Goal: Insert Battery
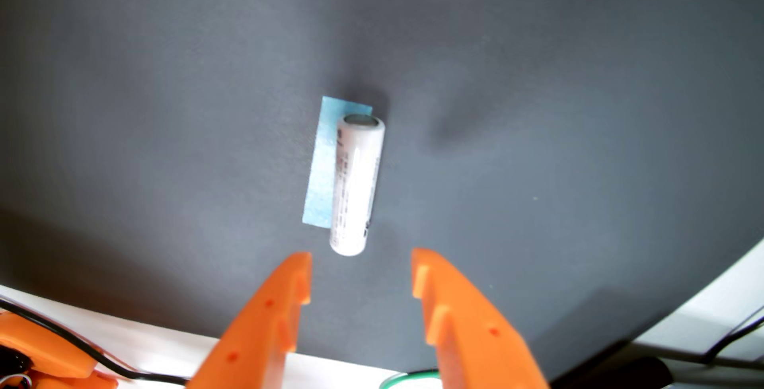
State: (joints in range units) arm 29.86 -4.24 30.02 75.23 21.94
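A white cylindrical battery lies on the dark grey mat in the wrist view, its long axis pointing away from the camera, its left side overlapping a strip of light blue tape. My orange gripper is open, coming in from the bottom edge. Its two fingertips stand just short of the battery's near end, one on each side, with nothing between them. The left finger and the right finger do not touch the battery.
The mat's near edge runs along a white table surface at the bottom. An orange arm part with black cables sits at bottom left. A green wire lies at bottom centre and dark cables at bottom right.
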